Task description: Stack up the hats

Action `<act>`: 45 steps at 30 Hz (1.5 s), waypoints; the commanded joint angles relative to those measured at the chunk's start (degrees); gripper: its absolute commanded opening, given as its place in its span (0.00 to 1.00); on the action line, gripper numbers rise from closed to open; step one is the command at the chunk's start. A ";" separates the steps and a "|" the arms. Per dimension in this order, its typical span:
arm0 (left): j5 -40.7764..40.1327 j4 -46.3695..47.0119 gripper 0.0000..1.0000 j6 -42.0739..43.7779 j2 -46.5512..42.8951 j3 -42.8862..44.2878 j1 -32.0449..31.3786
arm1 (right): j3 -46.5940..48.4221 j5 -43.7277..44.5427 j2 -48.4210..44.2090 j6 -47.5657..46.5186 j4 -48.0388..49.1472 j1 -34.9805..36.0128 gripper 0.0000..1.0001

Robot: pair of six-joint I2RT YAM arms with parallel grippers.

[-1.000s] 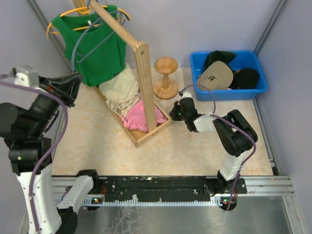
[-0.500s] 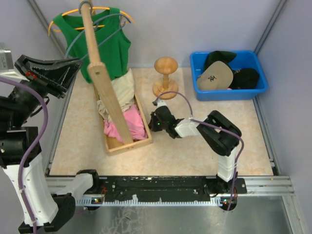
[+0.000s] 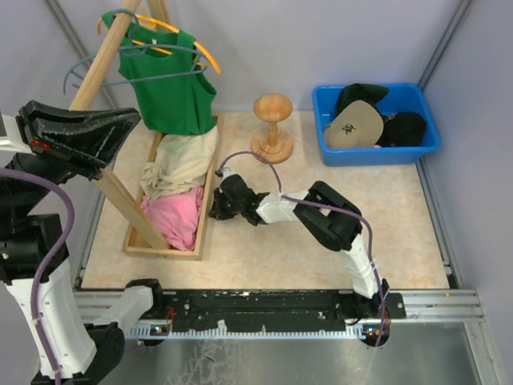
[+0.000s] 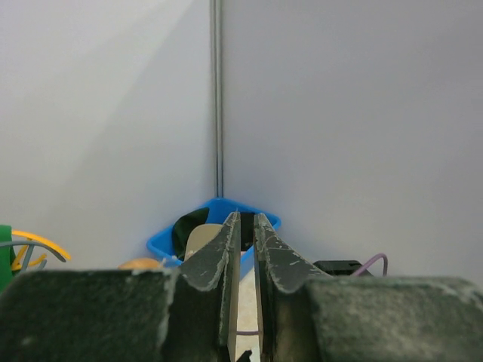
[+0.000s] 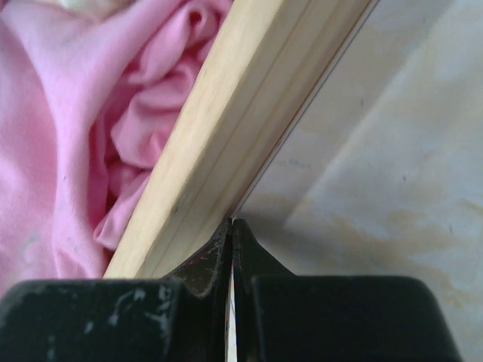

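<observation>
Three hats lie in the blue bin [image 3: 426, 128] at the back right: a tan one [image 3: 353, 124], a dark green one [image 3: 362, 91] and a black one [image 3: 404, 127]. In the left wrist view, the bin [image 4: 167, 243] and the tan hat [image 4: 201, 237] appear far off. My right gripper [image 3: 215, 210] is shut and empty, its tips [image 5: 232, 223] pressed against the side wall of the wooden rack's tray [image 5: 219, 128]. My left gripper [image 3: 131, 121] is raised high at the left, well away from the hats. Its jaws [image 4: 243, 219] stand a narrow slit apart and hold nothing.
The wooden clothes rack [image 3: 164, 245] stands at the left with a green top [image 3: 170, 84] on hangers. Cream cloth [image 3: 178, 160] and pink cloth [image 3: 175, 212] fill its tray. A wooden hat stand [image 3: 272, 128] stands between the rack and the bin.
My right gripper has swept left across the table, pushing the rack's tray left and turning it. The rack's post now leans toward the left arm, which has shifted a little.
</observation>
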 commanded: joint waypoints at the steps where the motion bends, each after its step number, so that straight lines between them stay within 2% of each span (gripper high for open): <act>1: 1.55 2.39 0.18 -0.06 -2.03 -4.27 -0.27 | 7.86 -2.12 4.84 2.50 -0.17 0.28 0.00; 10: 0.57 4.16 0.16 -0.10 -8.70 -21.03 -0.27 | 22.50 -1.13 12.72 2.51 -4.77 0.39 0.00; 14: 0.10 4.32 0.15 -0.66 -10.86 -24.92 -0.28 | 30.06 -1.87 17.15 3.19 -6.65 0.16 0.00; 20: -0.10 1.17 0.14 0.51 -11.44 -24.39 -0.26 | 37.39 0.86 22.10 5.06 -6.48 -1.18 0.00; 26: -0.27 -1.81 0.14 1.48 -12.16 -23.99 -0.27 | 49.64 2.48 28.41 6.59 -10.36 -3.78 0.00; 40: -0.34 -5.41 0.14 4.04 -12.14 -23.59 -0.20 | 57.58 6.74 33.81 13.89 -8.02 -9.62 0.00; 45: -0.27 -5.62 0.14 4.78 -11.50 -23.67 -0.26 | 64.52 7.06 38.50 16.50 -8.10 -10.46 0.00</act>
